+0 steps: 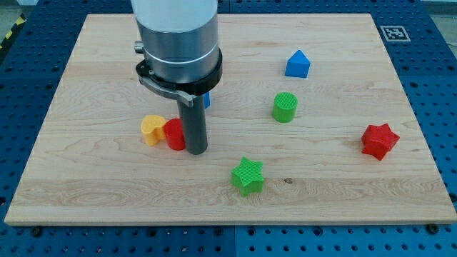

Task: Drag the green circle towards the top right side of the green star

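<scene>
The green circle (284, 107) stands right of the board's middle. The green star (248, 175) lies below it and a little to its left, near the view's bottom. My tip (196, 150) rests on the board left of the green star, touching or almost touching the right side of a red round block (173, 134). The tip is well to the left of the green circle and below its level.
A yellow heart-like block (151, 130) sits against the red round block's left. A blue block (206, 99) is mostly hidden behind the arm. A blue pointed block (297, 64) lies at the upper right, a red star (378, 140) at the right. The wooden board (86, 185) lies on a blue perforated table.
</scene>
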Action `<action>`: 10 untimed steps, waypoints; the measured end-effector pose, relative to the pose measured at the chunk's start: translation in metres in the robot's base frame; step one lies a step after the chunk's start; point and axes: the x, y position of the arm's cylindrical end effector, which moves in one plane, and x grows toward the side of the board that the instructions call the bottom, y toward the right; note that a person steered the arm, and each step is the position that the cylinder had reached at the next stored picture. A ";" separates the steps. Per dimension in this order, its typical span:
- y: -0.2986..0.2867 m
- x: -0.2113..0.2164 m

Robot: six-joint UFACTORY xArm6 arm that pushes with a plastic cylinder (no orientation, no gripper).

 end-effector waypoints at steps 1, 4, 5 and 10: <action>0.010 -0.018; 0.041 -0.124; 0.104 -0.124; 0.154 -0.057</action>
